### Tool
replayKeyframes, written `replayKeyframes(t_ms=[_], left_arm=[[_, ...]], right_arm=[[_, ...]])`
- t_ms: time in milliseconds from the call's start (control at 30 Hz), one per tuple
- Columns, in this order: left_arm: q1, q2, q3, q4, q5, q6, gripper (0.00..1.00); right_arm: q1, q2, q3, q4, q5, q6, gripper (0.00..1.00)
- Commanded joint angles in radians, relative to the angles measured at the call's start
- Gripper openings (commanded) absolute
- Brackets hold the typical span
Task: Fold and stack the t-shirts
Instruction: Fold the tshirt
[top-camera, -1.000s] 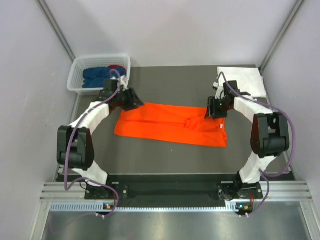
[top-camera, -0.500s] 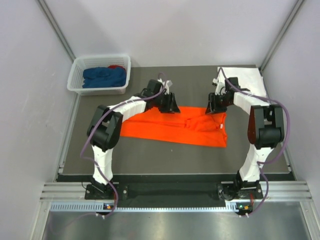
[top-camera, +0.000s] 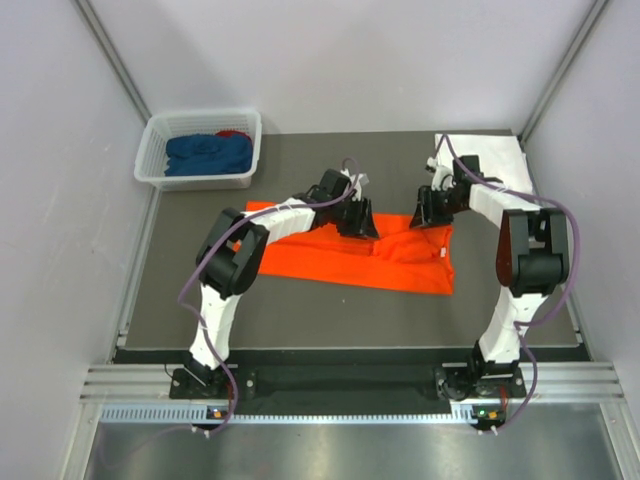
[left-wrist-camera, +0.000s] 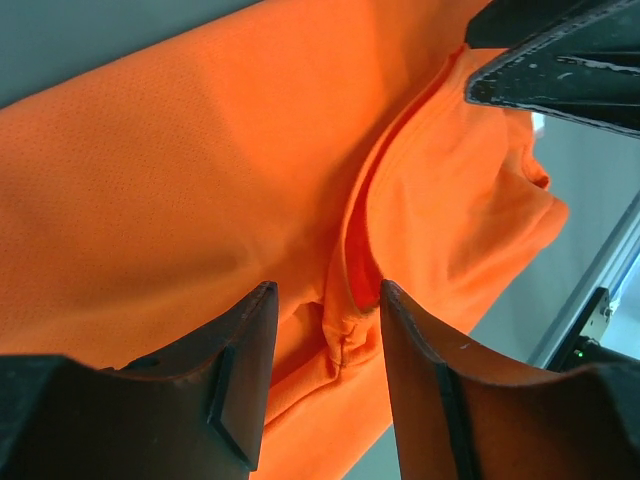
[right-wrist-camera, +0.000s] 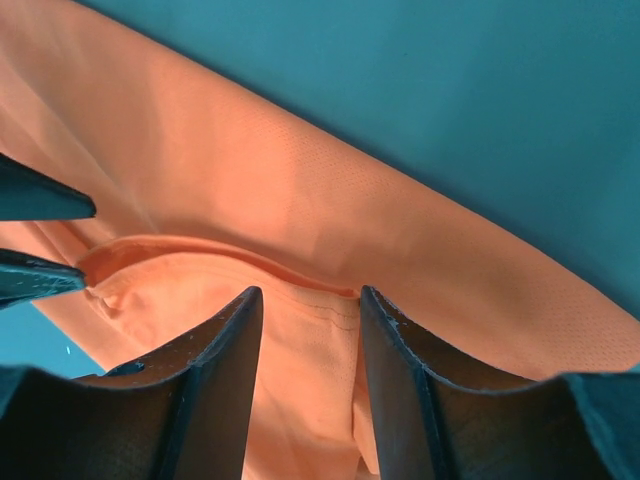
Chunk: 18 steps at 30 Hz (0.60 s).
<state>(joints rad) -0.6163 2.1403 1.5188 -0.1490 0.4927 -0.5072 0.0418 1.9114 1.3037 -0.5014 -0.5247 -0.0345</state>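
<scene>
An orange t-shirt (top-camera: 330, 255) lies as a long band across the middle of the dark table. My left gripper (top-camera: 362, 222) is over its far edge near the middle. In the left wrist view its jaws stand apart astride a puckered ridge of orange cloth (left-wrist-camera: 345, 325). My right gripper (top-camera: 424, 214) is at the shirt's far right corner. Its jaws also stand apart, over flat orange cloth (right-wrist-camera: 310, 340) with a seam. The right fingertips show in the left wrist view (left-wrist-camera: 560, 70). A folded white t-shirt (top-camera: 490, 160) lies at the back right.
A white basket (top-camera: 150, 165) at the back left holds blue and red garments. Grey walls close in the table on three sides. The two grippers are about a hand's width apart over the shirt.
My left gripper has swept right along the shirt's far edge, from its left end to the middle. The shirt's left end has not moved. The right gripper has barely moved.
</scene>
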Motion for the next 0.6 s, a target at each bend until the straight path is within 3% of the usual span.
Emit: replayKeyframes(t_ms=[0, 233, 367, 467, 533, 567], left_arm=[[-0.013, 0.018, 0.037, 0.037, -0.014, -0.008, 0.5], [-0.025, 0.041, 0.061, 0.035, -0.019, -0.008, 0.5], [-0.028, 0.061, 0.076, 0.045, 0.001, -0.011, 0.43], [-0.031, 0.069, 0.092, 0.046, 0.02, -0.016, 0.17], [-0.034, 0.07, 0.109, 0.046, 0.035, -0.022, 0.0], [-0.033, 0.07, 0.115, 0.046, 0.038, -0.025, 0.0]], right_arm=[[-0.005, 0.008, -0.001, 0.038, -0.017, -0.021, 0.45], [-0.002, 0.006, -0.009, 0.037, 0.002, -0.018, 0.47], [0.0, -0.003, -0.018, 0.038, 0.026, -0.019, 0.45], [0.001, -0.003, -0.021, 0.047, 0.02, -0.013, 0.33], [0.003, -0.006, -0.015, 0.046, 0.047, -0.002, 0.12], [0.003, -0.014, -0.015, 0.049, 0.06, 0.007, 0.0]])
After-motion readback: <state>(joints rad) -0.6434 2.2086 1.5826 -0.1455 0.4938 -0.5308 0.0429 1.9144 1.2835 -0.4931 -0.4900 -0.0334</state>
